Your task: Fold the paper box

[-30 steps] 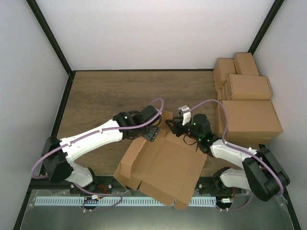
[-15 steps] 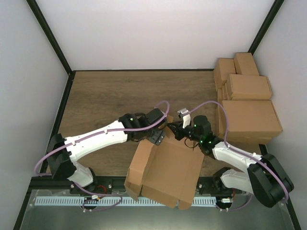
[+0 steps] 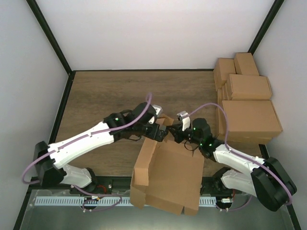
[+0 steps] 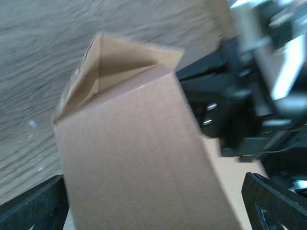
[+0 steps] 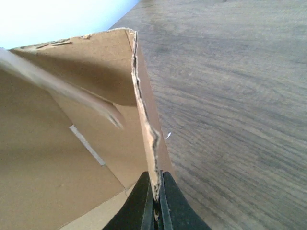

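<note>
The paper box [image 3: 169, 175] is a brown die-cut sheet, partly raised, lying at the table's near edge between the arms. Its left wall [image 3: 144, 160] stands up. My right gripper [image 3: 173, 130] is shut on the ragged top edge of a back flap; in the right wrist view the black jaws [image 5: 156, 194] pinch that thin cardboard edge [image 5: 144, 110]. My left gripper [image 3: 156, 130] hovers just left of it, open. In the left wrist view a cardboard panel [image 4: 134, 158] fills the gap between its wide-apart fingers [image 4: 33, 206], and the right arm's black body [image 4: 230, 105] shows beyond.
Several finished brown cartons [image 3: 249, 115] are stacked along the right side of the table. The wooden tabletop [image 3: 110, 96] stretches behind the arms to the white back wall. A black frame rail [image 3: 62, 110] borders the left edge.
The box has swung and slid toward the near edge, its left wall now more upright. My right gripper has closed on the flap's edge. My left gripper has opened wider.
</note>
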Robot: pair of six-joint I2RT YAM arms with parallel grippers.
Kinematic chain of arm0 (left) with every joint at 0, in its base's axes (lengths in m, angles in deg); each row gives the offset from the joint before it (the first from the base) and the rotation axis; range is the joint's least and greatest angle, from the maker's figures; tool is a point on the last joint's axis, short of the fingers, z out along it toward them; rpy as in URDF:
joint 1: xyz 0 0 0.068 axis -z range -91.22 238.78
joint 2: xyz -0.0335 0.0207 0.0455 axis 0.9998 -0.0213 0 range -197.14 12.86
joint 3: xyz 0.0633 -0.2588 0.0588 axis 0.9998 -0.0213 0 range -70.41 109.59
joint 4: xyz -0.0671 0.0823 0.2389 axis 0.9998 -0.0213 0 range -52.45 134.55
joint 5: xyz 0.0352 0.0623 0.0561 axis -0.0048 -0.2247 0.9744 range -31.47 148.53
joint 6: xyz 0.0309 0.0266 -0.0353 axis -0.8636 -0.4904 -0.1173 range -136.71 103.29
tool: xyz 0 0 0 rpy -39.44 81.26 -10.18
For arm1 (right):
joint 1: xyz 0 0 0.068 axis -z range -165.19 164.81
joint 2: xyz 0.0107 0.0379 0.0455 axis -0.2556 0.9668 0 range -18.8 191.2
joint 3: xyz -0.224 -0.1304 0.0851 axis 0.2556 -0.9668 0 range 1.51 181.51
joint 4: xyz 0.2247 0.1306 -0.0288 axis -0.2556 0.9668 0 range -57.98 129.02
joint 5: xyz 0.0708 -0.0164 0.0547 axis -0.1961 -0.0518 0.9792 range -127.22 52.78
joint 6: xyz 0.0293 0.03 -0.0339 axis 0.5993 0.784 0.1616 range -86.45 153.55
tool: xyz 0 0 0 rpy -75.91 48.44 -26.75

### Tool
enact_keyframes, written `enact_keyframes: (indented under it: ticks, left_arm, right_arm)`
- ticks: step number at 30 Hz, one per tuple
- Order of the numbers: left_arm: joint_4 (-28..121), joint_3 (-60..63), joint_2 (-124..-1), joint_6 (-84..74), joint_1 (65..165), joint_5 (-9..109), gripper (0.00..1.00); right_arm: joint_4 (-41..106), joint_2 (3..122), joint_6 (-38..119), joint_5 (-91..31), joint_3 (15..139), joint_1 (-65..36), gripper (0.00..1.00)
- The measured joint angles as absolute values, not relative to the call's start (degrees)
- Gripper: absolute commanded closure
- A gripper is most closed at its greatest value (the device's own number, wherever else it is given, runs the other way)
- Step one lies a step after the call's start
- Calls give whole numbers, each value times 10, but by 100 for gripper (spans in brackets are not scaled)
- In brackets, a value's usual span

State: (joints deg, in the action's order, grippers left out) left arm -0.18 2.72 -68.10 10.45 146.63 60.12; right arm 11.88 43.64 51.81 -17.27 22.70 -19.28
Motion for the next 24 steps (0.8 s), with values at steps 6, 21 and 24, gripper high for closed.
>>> enact_keyframes:
  ticks: [6, 21, 24]
  left_arm:
    - [78, 0, -603, 136, 1431, 507, 0]
    - [118, -131, -528, 193, 1346, 448, 39]
    - [119, -144, -526, 193, 1346, 447, 26]
  right_arm:
    - [127, 439, 518, -168, 220, -202, 99]
    - [128, 429, 510, -169, 213, -207, 98]
    - [130, 427, 507, -169, 212, -207, 97]
